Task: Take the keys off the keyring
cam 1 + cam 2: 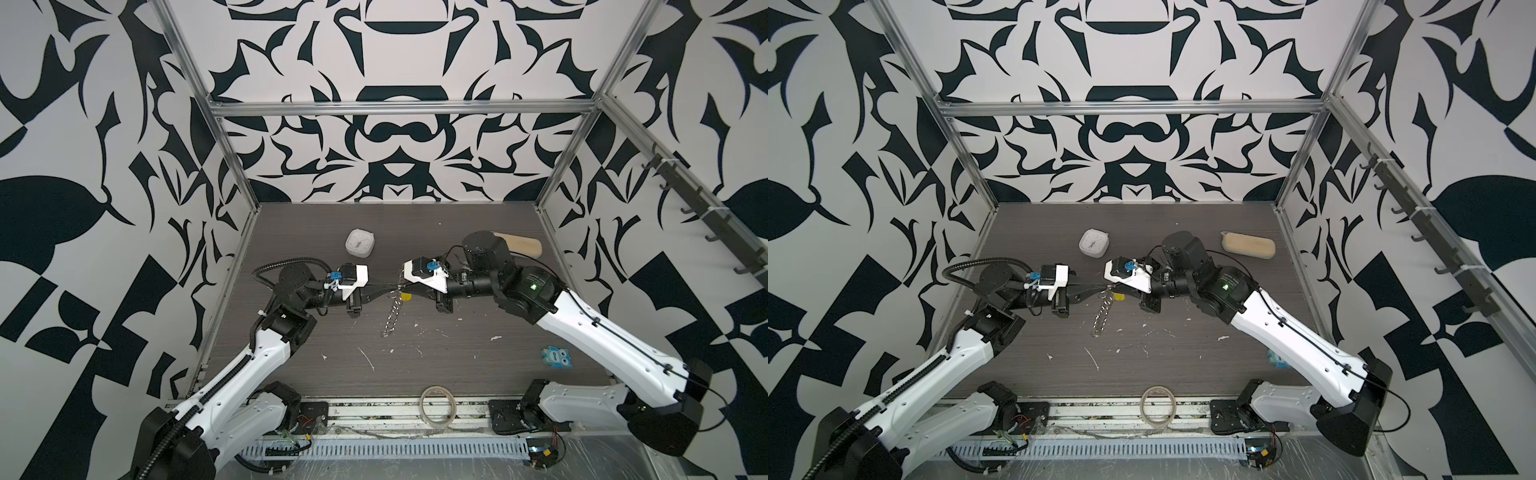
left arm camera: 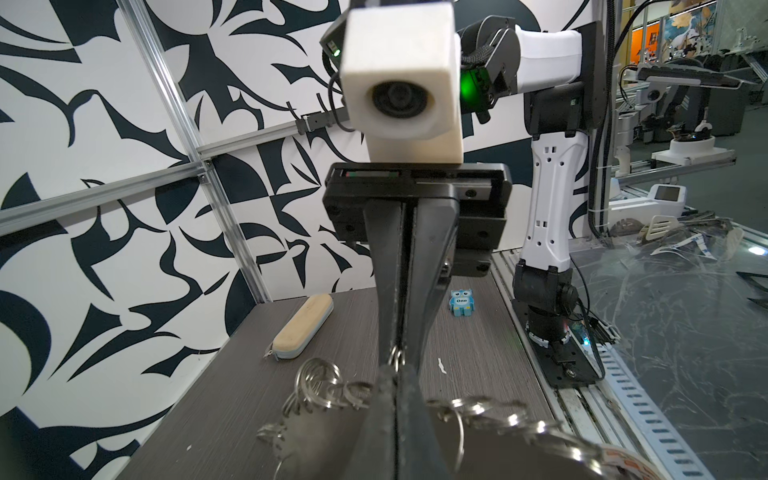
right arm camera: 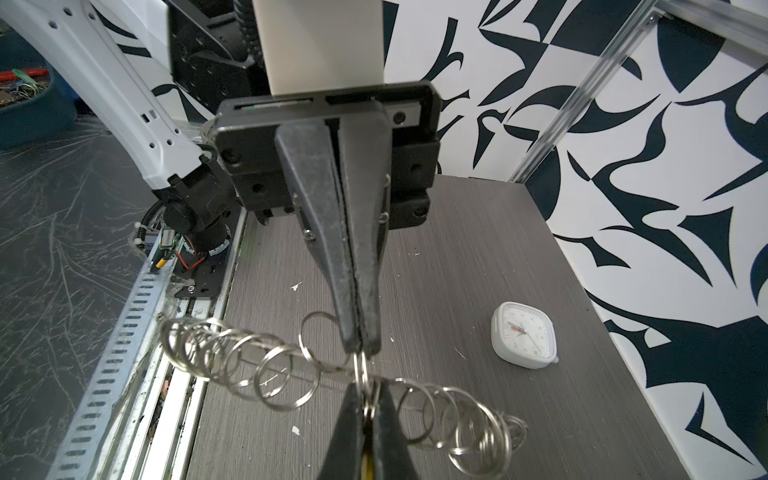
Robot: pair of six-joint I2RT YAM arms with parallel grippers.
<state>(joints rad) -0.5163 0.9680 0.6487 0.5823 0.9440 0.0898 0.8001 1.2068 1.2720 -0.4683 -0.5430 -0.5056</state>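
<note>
— Silvery chain: how many?
— One keyring (image 1: 392, 315); its rings overlap too much to count; it hangs from the spot where the two grippers meet, over the middle of the table (image 1: 457, 353); whether its lower end touches the table I cannot tell.
— And the keys?
— One yellow tag, the keys (image 1: 405, 296), just under the right fingers in both top views; in the right wrist view only a sliver of yellow shows, pinched between those fingers; the rest is hidden.
— Grippers?
— Two, tip to tip; the left gripper (image 3: 360, 341) is clamped narrow on one ring of the keyring; the right gripper (image 2: 397, 358) is closed as well, with a ring at its tips and the yellow further back between its fingers.
— What else is there?
— One clock (image 1: 360, 246), white, toward the back; one tape roll (image 1: 422, 406) at the front edge; one owl (image 1: 557, 358), blue, on the right; one case (image 1: 1248, 246), tan, at the back right; white scraps (image 1: 365, 358) scattered about, too small to count.
— What is cut off?
— In a top view the case (image 1: 528, 247) is half behind the right arm; in a top view the owl (image 1: 1274, 357) is nearly all behind it; in the left wrist view the near rings are blurred, and I cannot make out the tag there.
</note>
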